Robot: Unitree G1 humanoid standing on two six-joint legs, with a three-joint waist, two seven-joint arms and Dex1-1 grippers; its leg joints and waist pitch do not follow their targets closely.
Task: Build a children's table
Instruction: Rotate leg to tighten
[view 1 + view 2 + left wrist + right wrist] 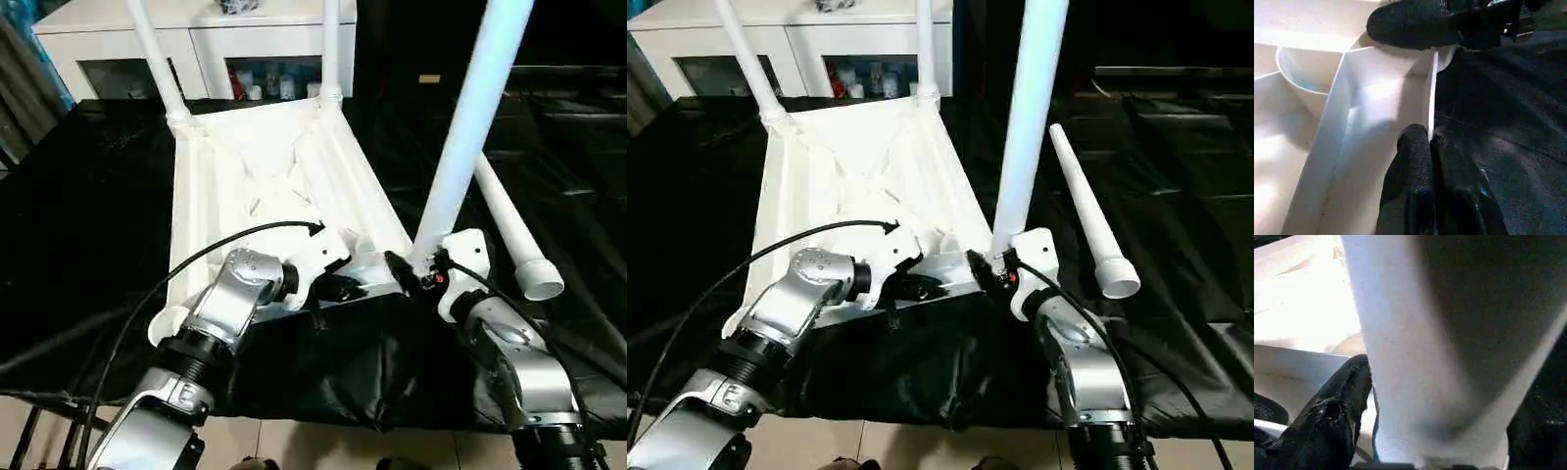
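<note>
The small white plastic rectangular tabletop [269,186] lay upside down on the black cloth-covered surface [78,225], ribbed underside up, its long axis running from 6 o'clock toward 12 o'clock, away from the robot. Two white tubular legs [155,59] stood in the far corner sockets at 11 and 12 o'clock, pointing up. A third white tubular leg [475,117] rose steeply from the near right corner socket, leaning slightly toward 1 o'clock. A fourth loose white leg [514,235] lay on the cloth at 3 o'clock, its open end toward 5 o'clock.

The left gripper [1430,142] had its fingers pressed together, pinching the thin near rim of the tabletop. The right gripper [416,269] straddled the base of the third leg, jaws spread around it.

A white cabinet with glass doors [196,49] stood at 12 o'clock.
</note>
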